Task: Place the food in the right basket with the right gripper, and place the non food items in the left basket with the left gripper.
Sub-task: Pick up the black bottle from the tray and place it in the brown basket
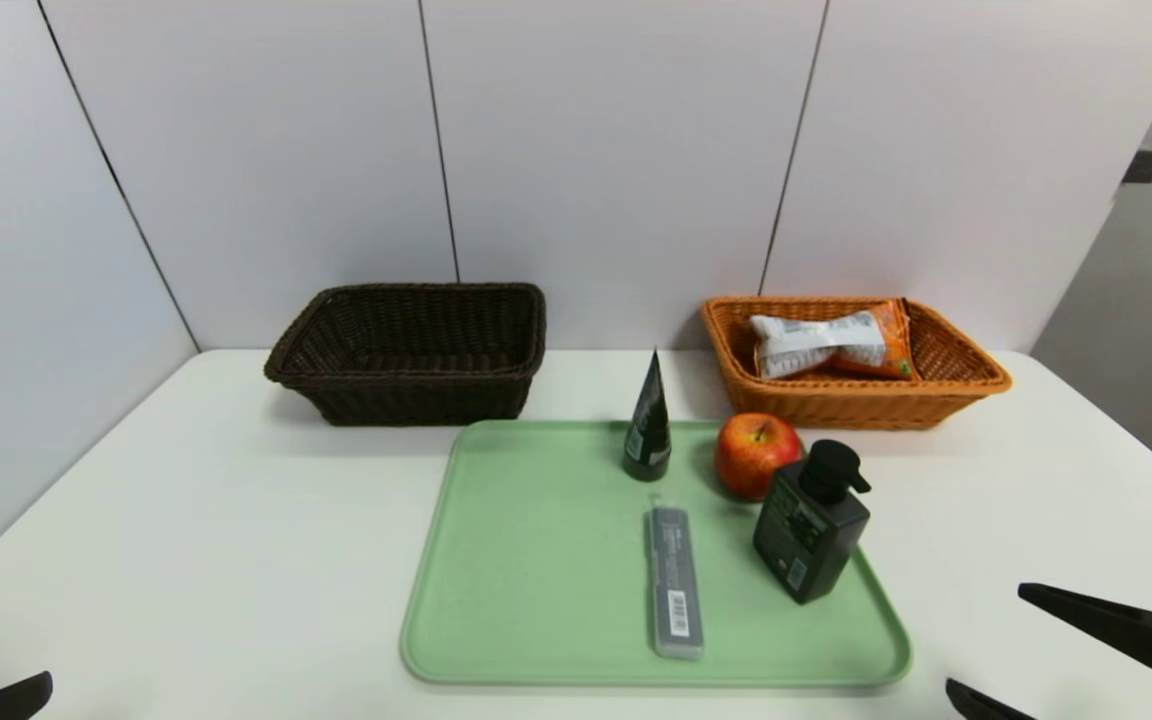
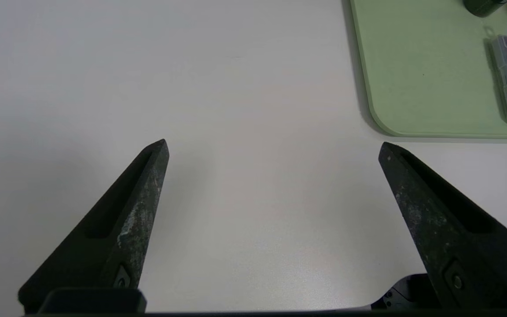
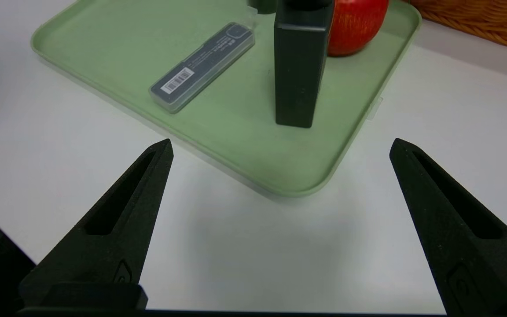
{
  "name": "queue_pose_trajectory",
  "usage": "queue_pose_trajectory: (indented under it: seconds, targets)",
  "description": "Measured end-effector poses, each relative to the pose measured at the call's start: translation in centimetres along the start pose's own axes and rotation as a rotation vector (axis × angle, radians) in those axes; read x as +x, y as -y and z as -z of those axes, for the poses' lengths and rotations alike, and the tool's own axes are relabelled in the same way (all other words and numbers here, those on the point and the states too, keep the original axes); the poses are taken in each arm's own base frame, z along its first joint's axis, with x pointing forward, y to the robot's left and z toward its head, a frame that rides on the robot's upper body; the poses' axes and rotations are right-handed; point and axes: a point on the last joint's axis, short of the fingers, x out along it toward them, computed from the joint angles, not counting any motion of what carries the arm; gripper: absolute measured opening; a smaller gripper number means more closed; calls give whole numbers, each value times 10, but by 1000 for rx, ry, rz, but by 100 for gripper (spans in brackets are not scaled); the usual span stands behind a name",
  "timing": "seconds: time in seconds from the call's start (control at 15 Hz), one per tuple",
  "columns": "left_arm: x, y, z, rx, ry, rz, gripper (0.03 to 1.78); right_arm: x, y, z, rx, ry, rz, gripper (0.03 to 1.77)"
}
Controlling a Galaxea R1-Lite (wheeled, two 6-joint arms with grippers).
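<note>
Snack packet (image 1: 833, 343) lies inside right basket (image 1: 966, 385); left basket (image 1: 406, 352) holds nothing; apple (image 1: 756, 453), conical tube (image 1: 648, 422), pump bottle (image 1: 811, 522), grey case (image 1: 675, 581) on green tray (image 1: 536, 560); right end effector (image 3: 280, 147) released, near tray corner over tabletop (image 1: 186, 520); left end effector (image 2: 273, 147) released, apart from tray.

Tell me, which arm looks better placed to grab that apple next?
The right. The right gripper waits open by the tray's right corner, on the apple's side, well in front of the orange basket. The left gripper sits far left.
</note>
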Motion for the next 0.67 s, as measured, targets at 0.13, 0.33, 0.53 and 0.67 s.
queue_pose_trajectory:
  seconds: [0.13,0.33,0.53,0.67]
  targets:
    - [1,0,0,0,-3,0,169,17,2,-4,-2,1,-1,170]
    - [1,0,0,-2,-5,-2,169,41,4,-4,-7,1,-6,170]
    - [2,-1,2,-3,-14,-3,169,57,4,2,-26,24,-9,170]
    - [3,-1,3,-3,-18,-4,169,64,5,3,-33,31,20,170]
